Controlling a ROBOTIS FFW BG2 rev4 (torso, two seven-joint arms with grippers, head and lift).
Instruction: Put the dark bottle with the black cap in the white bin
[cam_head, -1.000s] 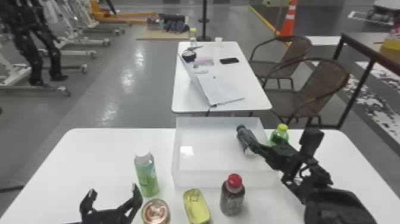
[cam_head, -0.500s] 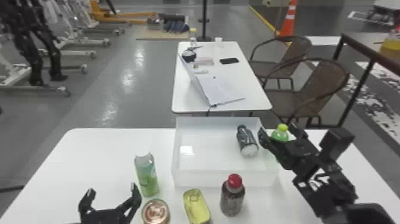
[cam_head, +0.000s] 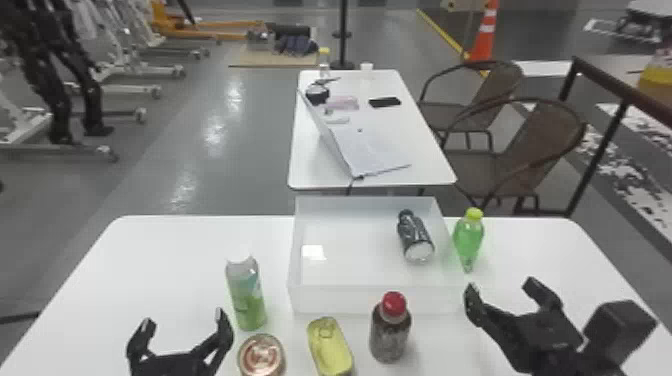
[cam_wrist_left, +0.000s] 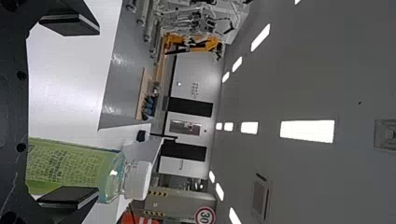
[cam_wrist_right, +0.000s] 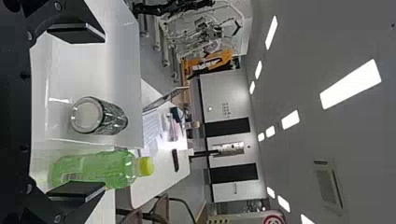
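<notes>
The dark bottle (cam_head: 415, 237) lies on its side inside the white bin (cam_head: 375, 300), near the bin's right wall, its black cap pointing to the back. My right gripper (cam_head: 505, 290) stands open in front of the bin's right end, apart from the bottle. Between the open fingers of the right gripper (cam_wrist_right: 77, 112) in the right wrist view, the dark bottle (cam_wrist_right: 99, 115) appears farther off, base toward the camera. At the front left, my left gripper (cam_head: 182, 322) is idle and open; in the left wrist view the left gripper (cam_wrist_left: 70, 112) holds nothing.
A green bottle (cam_head: 469, 237) stands right of the bin. In front are a red-capped bottle (cam_head: 390, 330), a yellow tin (cam_head: 330, 347) and a round can (cam_head: 261, 355). A white-capped green bottle (cam_head: 246, 295) stands beside the left gripper.
My right gripper has drawn back from the dark bottle, moving out of the bin to the right and toward the front. The bottle stays lying in the bin; the left arm is nearly still.
</notes>
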